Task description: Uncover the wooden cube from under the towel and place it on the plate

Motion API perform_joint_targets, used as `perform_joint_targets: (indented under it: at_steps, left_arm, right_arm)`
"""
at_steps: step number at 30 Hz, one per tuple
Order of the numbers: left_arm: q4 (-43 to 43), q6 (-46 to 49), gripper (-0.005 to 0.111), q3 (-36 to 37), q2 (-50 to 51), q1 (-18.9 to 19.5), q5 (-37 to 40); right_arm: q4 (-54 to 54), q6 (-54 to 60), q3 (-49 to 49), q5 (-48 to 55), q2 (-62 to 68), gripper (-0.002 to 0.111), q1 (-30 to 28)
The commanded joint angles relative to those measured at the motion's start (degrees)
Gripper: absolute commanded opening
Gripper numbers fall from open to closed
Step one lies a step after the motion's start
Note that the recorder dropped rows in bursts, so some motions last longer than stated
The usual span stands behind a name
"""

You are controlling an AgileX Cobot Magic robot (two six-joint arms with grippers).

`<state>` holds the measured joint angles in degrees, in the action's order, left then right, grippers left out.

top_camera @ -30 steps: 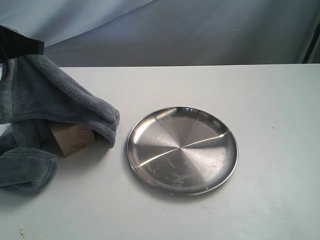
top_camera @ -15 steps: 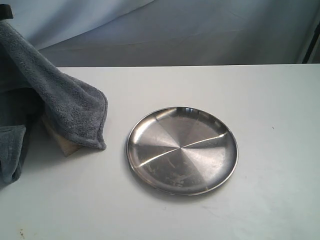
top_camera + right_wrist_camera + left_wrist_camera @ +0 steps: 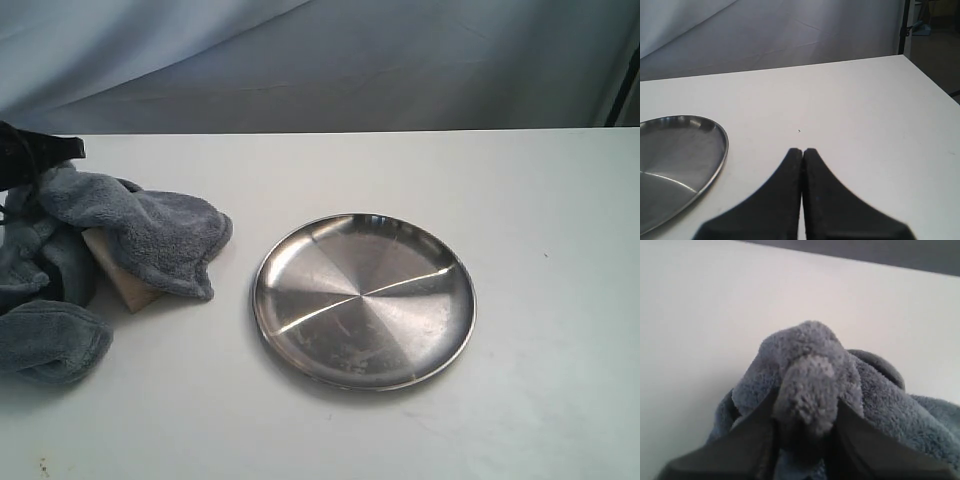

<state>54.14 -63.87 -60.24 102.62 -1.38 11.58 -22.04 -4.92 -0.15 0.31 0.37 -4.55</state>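
The dark grey towel (image 3: 150, 235) lies bunched at the table's left, one flap still draped over the pale wooden cube (image 3: 118, 280), of which only a lower corner shows. My left gripper (image 3: 805, 412) is opening around a fold of the towel (image 3: 810, 375); in the exterior view only a dark part of it (image 3: 35, 160) shows at the left edge. The shiny steel plate (image 3: 400, 240) sits empty at the table's middle. My right gripper (image 3: 802, 150) is shut with nothing in it, high above the table, and is out of the exterior view.
A white table (image 3: 540, 200) carries everything, with a blue-grey cloth backdrop (image 3: 400, 60) behind it. A dark stand (image 3: 901, 27) rises past the table's far corner in the right wrist view.
The left gripper has come down with the towel. The cloth, held high half a second ago, now slumps in a heap over the cube. Plate and right gripper have not moved.
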Motion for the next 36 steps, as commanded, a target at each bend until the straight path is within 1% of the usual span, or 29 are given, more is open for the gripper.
perform_joint_targets:
  at_steps: [1, 2, 3, 4, 5, 8, 9, 10, 13, 16, 19, 22, 25, 28, 31, 33, 36]
  left_arm:
    - [-1.7, -0.5, 0.068, -0.3, 0.3, 0.2, -0.4]
    - [-1.7, -0.4, 0.075, -0.3, -0.1, 0.2, -0.4]
    - [-1.7, -0.3, 0.086, -0.3, -0.8, 0.2, 0.1]
    - [-1.7, -0.2, 0.091, -0.3, -1.4, 0.2, 0.5]
    - [-1.7, -0.2, 0.092, -0.3, -2.4, 0.1, 2.3]
    - [-1.7, 4.3, 0.092, -0.3, -6.0, 0.1, 6.4]
    - [-2.1, 7.7, 0.092, -0.3, -8.1, 0.1, 7.7]
    - [-3.3, 9.6, 0.092, -0.3, -9.0, 0.1, 8.3]
    - [-8.3, 19.0, 0.092, -0.3, -12.4, 0.1, 9.9]
    - [-17.7, 30.1, 0.091, -0.3, -15.4, 0.1, 10.3]
    - [-27.9, 45.3, 0.083, -0.3, -17.4, -1.0, 11.9]
    - [-33.6, 60.5, 0.073, -0.3, -18.3, -4.3, 15.9]
    - [-35.9, 69.3, 0.066, -0.3, -18.3, -9.0, 19.7]
    - [-35.9, 75.0, 0.065, -0.3, -18.3, -14.5, 24.0]
    - [-35.9, 75.9, 0.067, -0.3, -18.3, -19.2, 26.5]
    - [-35.9, 74.9, 0.072, -0.3, -18.3, -21.2, 27.4]
    - [-35.9, 69.5, 0.079, -0.3, -17.6, -22.7, 28.1]
  right_arm:
    - [-0.3, -0.2, 0.1, 0.7, -0.4, 0.003, 0.0]
    - [-0.3, -0.2, 0.1, 0.7, -0.4, 0.003, 0.0]
    - [-0.3, -0.2, 0.1, 0.7, -0.4, 0.003, 0.0]
    - [-0.3, -0.2, 0.1, 0.7, -0.4, 0.003, 0.0]
    - [-0.3, -0.2, 0.1, 0.7, -0.4, 0.003, 0.0]
    - [-0.3, -0.2, 0.1, 0.7, -0.4, 0.003, 0.0]
    - [-0.3, -0.2, 0.1, 0.7, -0.4, 0.003, 0.0]
    - [-0.3, -0.2, 0.1, 0.7, -0.4, 0.003, 0.0]
    - [-0.3, -0.2, 0.1, 0.7, -0.4, 0.003, 0.0]
    - [-0.3, -0.2, 0.1, 0.7, -0.4, 0.003, 0.0]
    - [-0.3, -0.2, 0.1, 0.7, -0.4, 0.003, 0.0]
    - [-0.3, -0.2, 0.1, 0.7, -0.4, 0.003, 0.0]
    - [-0.3, -0.2, 0.1, 0.7, -0.4, 0.003, 0.0]
    - [-0.3, -0.2, 0.1, 0.7, -0.4, 0.003, 0.0]
    - [-0.3, -0.2, 0.1, 0.7, -0.4, 0.003, 0.0]
    - [-0.3, -0.2, 0.1, 0.7, -0.4, 0.003, 0.0]
    - [-0.3, -0.2, 0.1, 0.7, -0.4, 0.003, 0.0]
